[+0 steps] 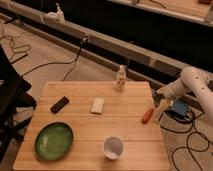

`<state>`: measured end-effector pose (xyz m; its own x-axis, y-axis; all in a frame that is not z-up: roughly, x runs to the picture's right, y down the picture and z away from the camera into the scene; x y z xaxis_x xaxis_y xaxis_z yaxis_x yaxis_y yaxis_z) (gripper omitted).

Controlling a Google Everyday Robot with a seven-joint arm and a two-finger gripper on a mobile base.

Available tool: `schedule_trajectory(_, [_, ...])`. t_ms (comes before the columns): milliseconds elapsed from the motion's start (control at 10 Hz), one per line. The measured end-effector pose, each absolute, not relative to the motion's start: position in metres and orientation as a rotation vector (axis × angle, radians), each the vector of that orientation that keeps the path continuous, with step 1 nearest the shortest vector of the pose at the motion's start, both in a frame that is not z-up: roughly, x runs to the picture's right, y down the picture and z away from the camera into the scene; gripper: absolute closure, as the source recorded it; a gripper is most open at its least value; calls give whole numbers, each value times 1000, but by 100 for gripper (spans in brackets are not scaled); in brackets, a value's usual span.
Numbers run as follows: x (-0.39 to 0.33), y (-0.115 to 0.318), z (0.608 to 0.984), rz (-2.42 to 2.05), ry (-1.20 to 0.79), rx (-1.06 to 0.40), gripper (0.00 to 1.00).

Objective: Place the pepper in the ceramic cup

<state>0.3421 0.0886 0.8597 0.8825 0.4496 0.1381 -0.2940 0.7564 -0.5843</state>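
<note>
- Your end effector (162,102) hangs just off the worktop's (130,131) right edge, jaws apart, holding nothing.
- The pepper (147,116) lies on the worktop by that edge, just beside the end effector.
- The cup (113,147) stands upright near the front edge, well apart from the pepper.
- A green plate (53,141) sits front left.

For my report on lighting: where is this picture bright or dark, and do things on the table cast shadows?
Camera view: the wooden table is evenly lit; the cup and pepper cast only faint, soft shadows; the background beyond is dark; the gripper, beside the table's right edge near the pepper, looks bright; a small glare on the green plate.
</note>
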Motion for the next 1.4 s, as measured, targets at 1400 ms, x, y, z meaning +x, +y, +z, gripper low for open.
schedule_trajectory(1400, [299,157,863,280,-283,-557,20])
